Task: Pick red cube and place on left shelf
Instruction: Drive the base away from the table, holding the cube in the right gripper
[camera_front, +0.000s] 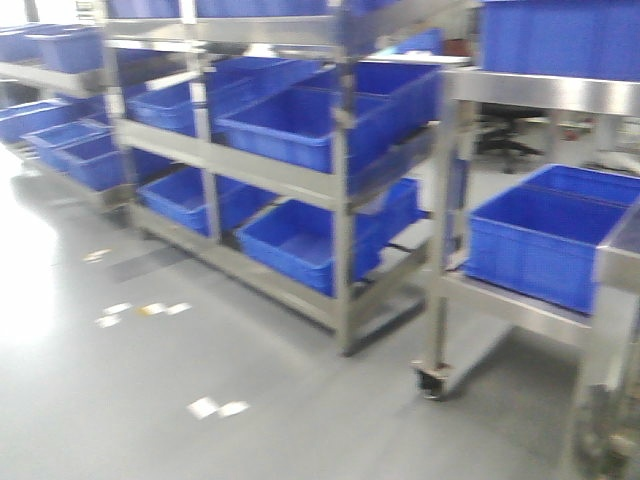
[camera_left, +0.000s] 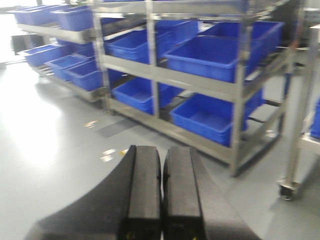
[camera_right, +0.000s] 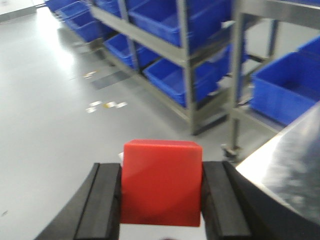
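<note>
The red cube (camera_right: 161, 182) sits clamped between the two black fingers of my right gripper (camera_right: 161, 192), held above the grey floor. My left gripper (camera_left: 161, 192) is shut and empty, its two black fingers pressed together. The left shelf (camera_front: 290, 185) is a long steel rack with several blue crates (camera_front: 300, 130) on its tiers; it stands ahead across the floor. It also shows in the left wrist view (camera_left: 200, 85) and the right wrist view (camera_right: 170, 47). Neither gripper shows in the front view.
A second steel rack on castors (camera_front: 520, 300) holds a blue crate (camera_front: 545, 245) at the right. A steel surface (camera_right: 290, 165) lies close to the right of my right gripper. Grey floor (camera_front: 150, 400) with white tape marks lies in front.
</note>
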